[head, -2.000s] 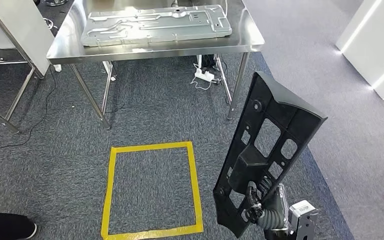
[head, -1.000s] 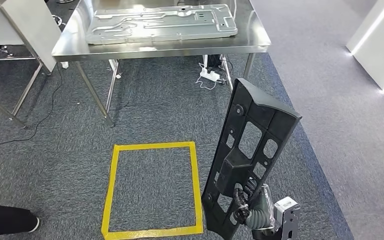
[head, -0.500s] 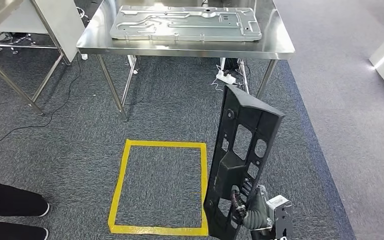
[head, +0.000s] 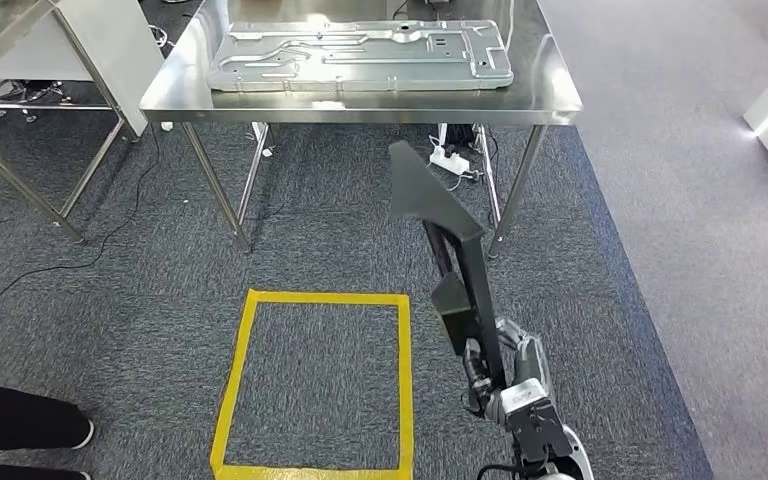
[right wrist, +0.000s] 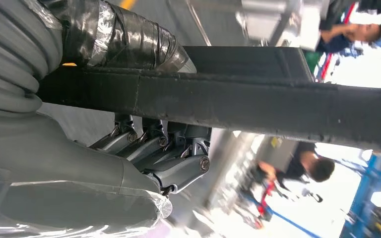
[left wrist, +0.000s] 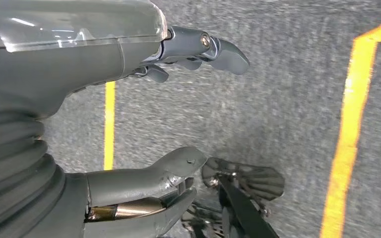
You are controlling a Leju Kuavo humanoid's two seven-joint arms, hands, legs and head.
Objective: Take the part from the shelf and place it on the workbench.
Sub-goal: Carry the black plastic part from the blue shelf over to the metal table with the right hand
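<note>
One long black plastic panel [head: 457, 262], centre-right of frame short of the steel workbench [head: 550, 95], clamped low by right hand [head: 505, 372], left hand [left wrist: 144, 124] fingers apart; likely stiff, light, top-heavy, better gripped mid-length.

Right hand [head: 505, 372]: silver-grey metal segments, dark finger links, a black cable loop at the base near the wrist. In the right wrist view the hand [right wrist: 144, 148] has a grey ribbed cover, glossy black tape wound round the thick thumb, dark metallic fingers [right wrist: 178, 168] with round pivot screws, and clear plastic film over the back shell.

Left hand [left wrist: 129, 124]: grey ribbed wrist bellows, smooth grey shell under a clear cover, thick scuffed grey thumb, brass-coloured cylinder beneath it, dark grey fingers [left wrist: 213, 47] with a silver pivot screw.
</note>
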